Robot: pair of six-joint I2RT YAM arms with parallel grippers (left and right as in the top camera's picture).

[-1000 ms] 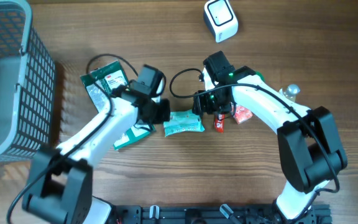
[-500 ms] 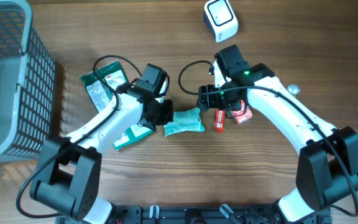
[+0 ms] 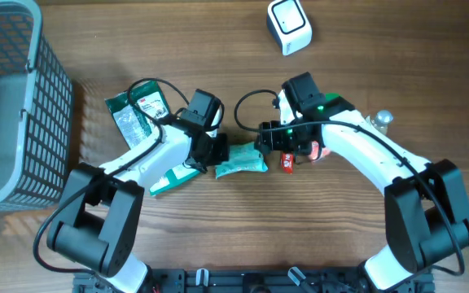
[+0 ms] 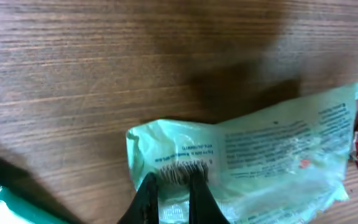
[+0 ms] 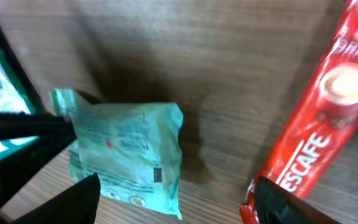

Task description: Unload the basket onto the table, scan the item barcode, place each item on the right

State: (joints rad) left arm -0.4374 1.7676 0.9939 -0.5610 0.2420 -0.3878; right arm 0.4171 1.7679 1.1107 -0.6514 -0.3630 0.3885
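Right end effector (image 3: 262, 143) open, empty

A grey basket (image 3: 51, 114) (far left) stands apart from a Nescafe stick (image 5: 319, 118).

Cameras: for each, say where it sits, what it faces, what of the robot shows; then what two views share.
Overhead: above the table, looking straight down; left arm, right arm, basket, scanner show.
Left wrist: looks down along the left gripper, pinched shut on the green packet.
Right wrist: looks down through the open right gripper at a Nescafe stick.
Shared: both wrist views show the green packet.
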